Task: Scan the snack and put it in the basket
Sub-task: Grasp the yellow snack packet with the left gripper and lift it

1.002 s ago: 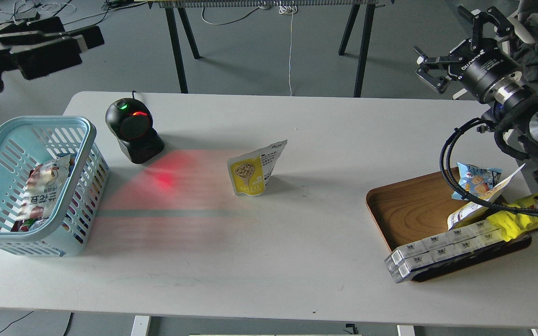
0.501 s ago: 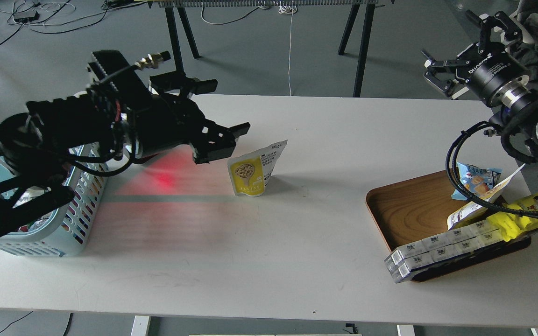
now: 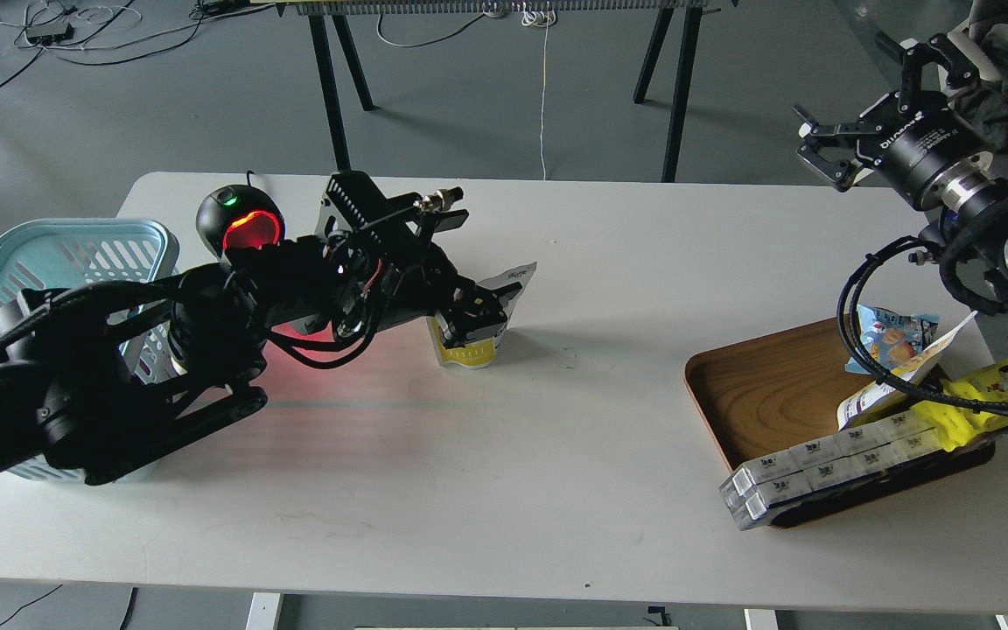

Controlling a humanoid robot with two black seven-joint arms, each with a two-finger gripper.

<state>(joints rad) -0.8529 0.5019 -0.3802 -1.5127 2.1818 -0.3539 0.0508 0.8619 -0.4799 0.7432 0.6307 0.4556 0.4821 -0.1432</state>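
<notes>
The snack [image 3: 472,353] stands upright on the white table, its yellow base and white top corner showing around my left gripper [image 3: 476,315]. That gripper has reached in from the left and sits over the pouch's front and upper half. Its dark fingers stand out against the pouch. The light blue basket [image 3: 75,237] stands at the table's left edge, mostly hidden behind my left arm. My right gripper [image 3: 867,105] is raised off the table's far right corner, open and empty.
A black barcode scanner [image 3: 241,226] glowing red stands just behind my left arm. A brown wooden tray [image 3: 762,385] at the right holds a blue cartoon pouch [image 3: 893,337], a yellow packet with a girl's face [image 3: 994,394] and white boxes [image 3: 819,468].
My left arm came into view from the left, swung down and forward, and its gripper now sits on the snack. The snack has not moved. My right gripper drifted slightly right.
</notes>
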